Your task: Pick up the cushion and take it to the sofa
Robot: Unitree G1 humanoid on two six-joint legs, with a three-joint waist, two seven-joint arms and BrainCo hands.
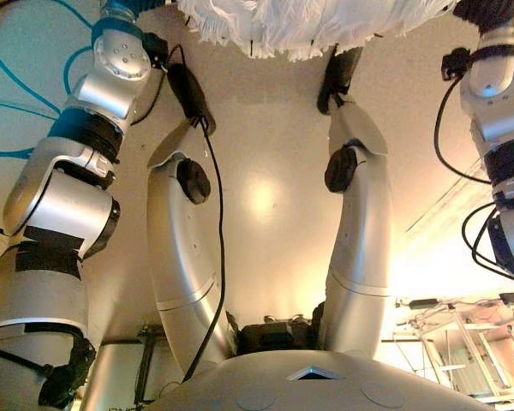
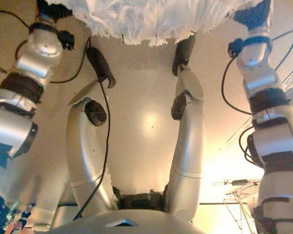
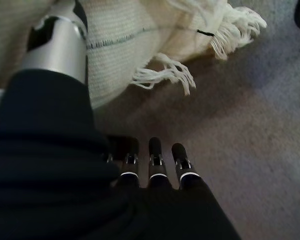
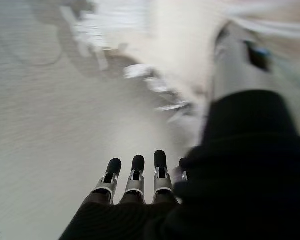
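The cushion (image 2: 156, 17) is white and woolly with a fringed edge. It lies on the floor at the top of the eye views, between my two arms. My left hand (image 3: 90, 165) is at its left end: the thumb (image 3: 55, 45) lies against the cushion (image 3: 140, 35) and the fingers (image 3: 155, 160) are straight and touch nothing. My right hand (image 4: 200, 190) is at the cushion's right end, its fingers (image 4: 135, 175) also straight and free, with the blurred cushion (image 4: 180, 45) beside it. In the eye views only the dark wrist covers show, left (image 2: 53, 9) and right (image 2: 254, 14).
Pale floor (image 1: 265, 197) lies below the cushion; it shows as grey-beige carpet (image 3: 250, 125) in the left wrist view. A light metal frame (image 1: 463, 342) stands at the lower right. A grey metal object (image 1: 111, 377) sits at the lower left.
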